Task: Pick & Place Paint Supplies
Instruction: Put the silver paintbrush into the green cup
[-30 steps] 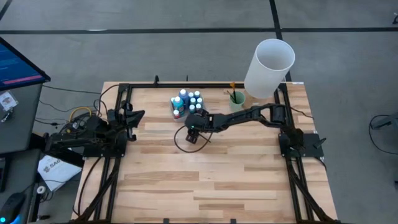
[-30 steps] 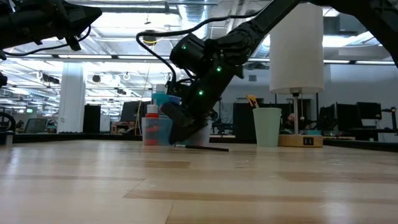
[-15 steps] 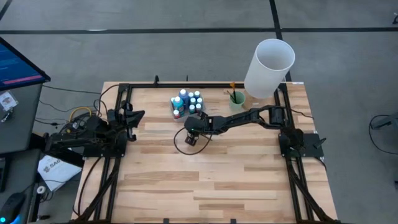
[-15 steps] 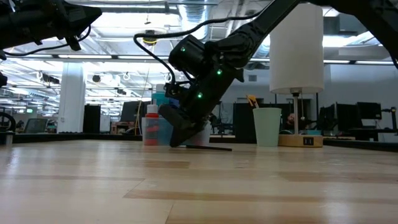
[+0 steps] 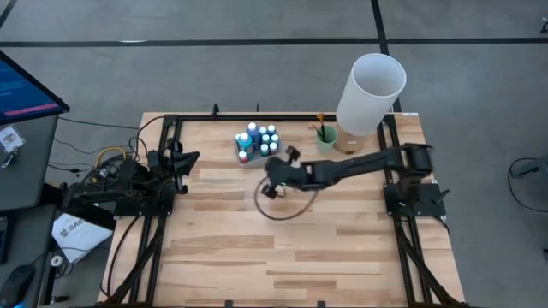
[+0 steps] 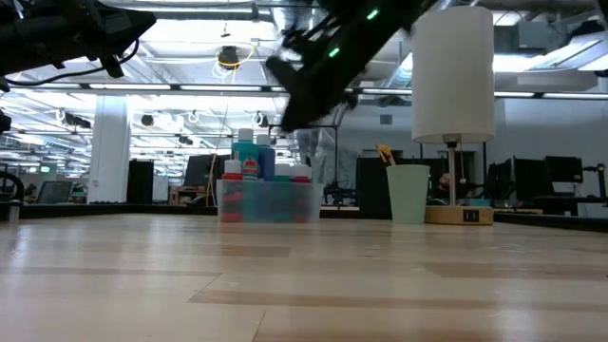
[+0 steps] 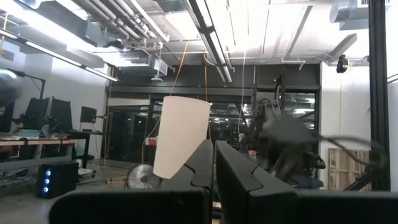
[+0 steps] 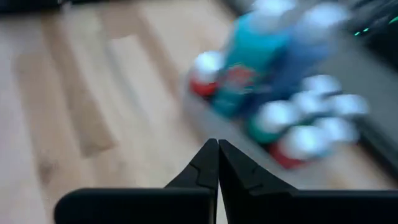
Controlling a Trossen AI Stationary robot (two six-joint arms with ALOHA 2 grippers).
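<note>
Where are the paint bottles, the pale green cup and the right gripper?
paint bottles [image 5: 258, 140], high view, on the pale caps.
pale green cup [image 6: 408, 194], low view, on its side wall.
right gripper [image 8: 217, 149], right wrist view, between the shut fingertips.

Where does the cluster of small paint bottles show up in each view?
High view: paint bottles at the table's back edge, left of centre, just behind the right pincer.
Low view: bottles on the table, left of centre.
Left wrist view: not in it.
Right wrist view: bottles beyond the shut pincer tips.
Shared landmark: the green cup right of the bottles in the high and low views.
</note>
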